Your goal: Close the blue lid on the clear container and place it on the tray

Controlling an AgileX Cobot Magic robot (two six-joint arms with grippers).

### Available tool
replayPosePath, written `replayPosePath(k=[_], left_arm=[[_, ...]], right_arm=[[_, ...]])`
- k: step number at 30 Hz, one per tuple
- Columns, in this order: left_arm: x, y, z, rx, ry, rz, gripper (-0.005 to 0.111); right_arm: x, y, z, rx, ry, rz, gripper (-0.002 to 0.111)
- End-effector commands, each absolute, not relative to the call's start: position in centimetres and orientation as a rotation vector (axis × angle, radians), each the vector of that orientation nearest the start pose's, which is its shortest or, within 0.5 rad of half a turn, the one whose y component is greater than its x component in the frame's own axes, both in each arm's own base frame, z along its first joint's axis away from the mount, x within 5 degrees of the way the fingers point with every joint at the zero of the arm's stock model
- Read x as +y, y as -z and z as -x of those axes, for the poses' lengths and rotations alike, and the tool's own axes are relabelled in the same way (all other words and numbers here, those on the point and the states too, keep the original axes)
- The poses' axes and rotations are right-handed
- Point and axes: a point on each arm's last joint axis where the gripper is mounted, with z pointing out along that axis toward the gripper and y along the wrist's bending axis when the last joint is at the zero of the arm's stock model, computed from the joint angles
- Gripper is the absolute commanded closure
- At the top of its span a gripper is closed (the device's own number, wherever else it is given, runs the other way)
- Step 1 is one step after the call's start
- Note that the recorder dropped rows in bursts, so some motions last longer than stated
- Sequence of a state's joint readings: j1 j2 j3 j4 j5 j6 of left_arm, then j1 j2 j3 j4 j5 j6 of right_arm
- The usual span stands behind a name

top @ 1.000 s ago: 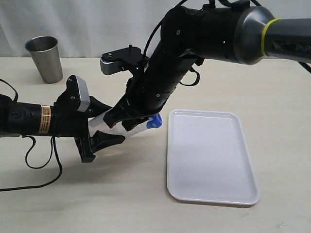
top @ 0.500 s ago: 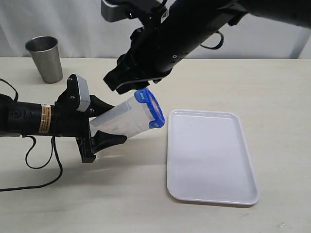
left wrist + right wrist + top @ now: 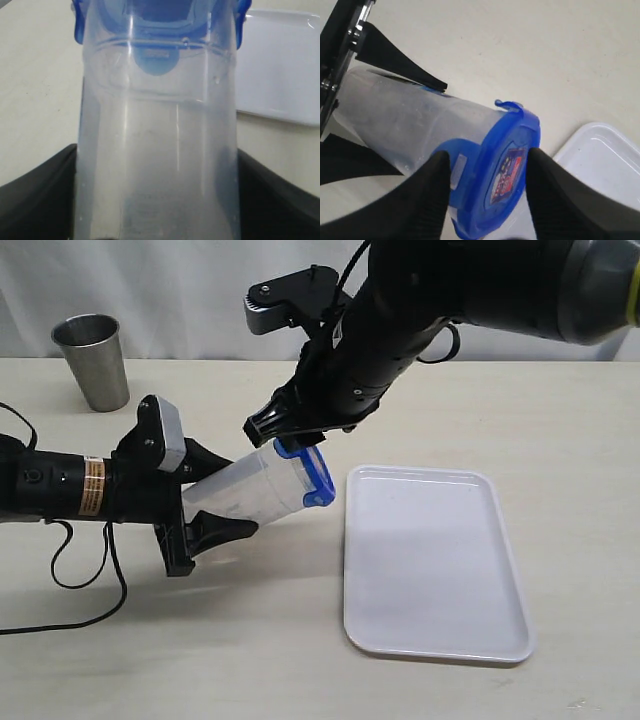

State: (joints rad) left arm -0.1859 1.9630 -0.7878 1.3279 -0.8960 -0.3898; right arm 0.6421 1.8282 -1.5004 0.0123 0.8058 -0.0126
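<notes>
Gripping the clear container (image 3: 245, 490), a tall, narrow, tapering plastic tumbler, the left gripper (image 3: 228, 492) is clamping both black fingers against its lower wall and holding it tilted off the table. It is just left of the tray (image 3: 440, 476), a flat rectangular white plastic one with a low rim. The container's mouth is pointing toward the tray, and the blue lid (image 3: 315, 478), small, roundish plastic with snap tabs and a red-and-white sticker, is sitting on that mouth. Through the clear wall only the lid's underside and faint haze are showing. The right gripper (image 3: 487, 154) is hanging over the lid with jaws spread wide, gripping nothing; whether they are touching its rim I cannot tell. A steel cup (image 3: 92, 360), shorter and grey, is standing upright well left of the tray, its inside hidden. Counting: one clear container, one blue lid, one tray, one steel cup, two grippers.
</notes>
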Motion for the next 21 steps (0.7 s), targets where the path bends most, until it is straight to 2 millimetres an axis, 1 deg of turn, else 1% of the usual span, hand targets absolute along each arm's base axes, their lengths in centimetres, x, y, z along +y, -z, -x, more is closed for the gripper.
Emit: replayPosePath(k=[1,3,4,8,11,15,21], left_arm=[[-13.0,-12.4,-30.3,1.598,0.693,-1.302,0.107],[-13.0,-12.4,-30.3,1.596,0.694,-1.302,0.107],[-13.0,-12.4,-30.3,1.596,0.694,-1.302,0.107],[-13.0,-12.4,-30.3,1.596,0.694,-1.302,0.107],[-13.0,-12.4,-30.3,1.596,0.694,-1.302,0.107],[-13.0,-12.4,-30.3,1.602,0.699,-1.296,0.107],[-13.0,-12.3,-30.3,1.627,0.703,-1.296,0.107]], right_arm=[[24.4,-26.1,-32.7,2.501,-0.220,0.853,0.077],[24.6,-25.6,-32.7,2.513,-0.244,0.875,0.083],[24.8,-25.4,-32.6,2.516,-0.258,0.895,0.084],[25.7,-24.2,-32.4,2.539,-0.363,0.959,0.083],[25.8,-23.1,-32.5,2.569,-0.356,0.979,0.080],[25.9,-22.1,-32.6,2.599,-0.345,0.990,0.080],[26.0,-21.5,-32.8,2.610,-0.338,0.995,0.084]])
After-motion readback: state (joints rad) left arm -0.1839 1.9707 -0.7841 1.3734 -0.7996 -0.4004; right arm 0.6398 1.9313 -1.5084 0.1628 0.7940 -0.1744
